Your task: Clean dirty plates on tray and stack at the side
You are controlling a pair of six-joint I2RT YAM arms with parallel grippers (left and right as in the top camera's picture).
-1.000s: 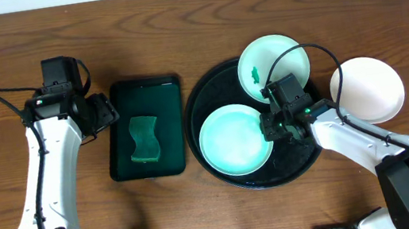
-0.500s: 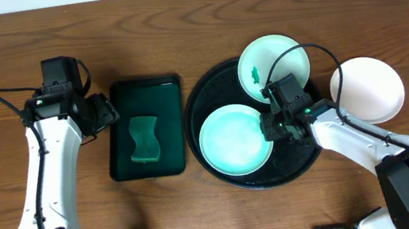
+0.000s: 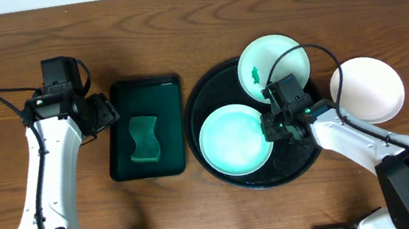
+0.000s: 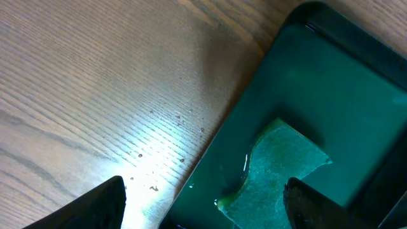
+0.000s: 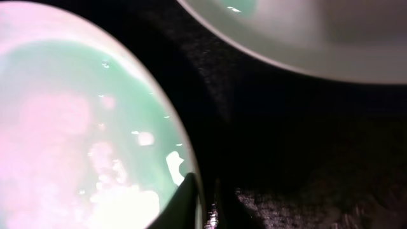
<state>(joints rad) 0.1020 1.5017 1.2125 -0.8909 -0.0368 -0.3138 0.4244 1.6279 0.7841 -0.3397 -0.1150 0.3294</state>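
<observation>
The plates (image 3: 232,140) number three, all on the right half of the table (image 3: 175,22): two at the black tray, one on the wood beside it.

At the far left, the left pincer (image 3: 104,112) hangs over the table just beside the far left corner of a dark green rectangular tray (image 3: 162,96). In the left wrist view its two fingers (image 4: 102,203) stand wide apart with nothing between them. A green sponge (image 3: 144,137) with wavy sides lies near the middle of that green tray, on a wet-looking floor.

Next comes the large round black tray (image 3: 213,173), just to the right of the green one. The tinted plate (image 3: 229,147), pale green across its face, lies flat in the tray's near left part. The right pincer (image 3: 269,128) is at this plate's right edge. In the right wrist view its fingertips are together on the rim, one over the plate's face and one outside it, so it is clamped on the tinted plate.

The smeared plate (image 3: 284,55), white with a small green mark on its left side, sits at the tray's far side and reaches over the rim. A strip of black tray shows between it and the tinted plate.

Furthest right, the plain white plate (image 3: 370,91) rests on the table just beside the tray.
</observation>
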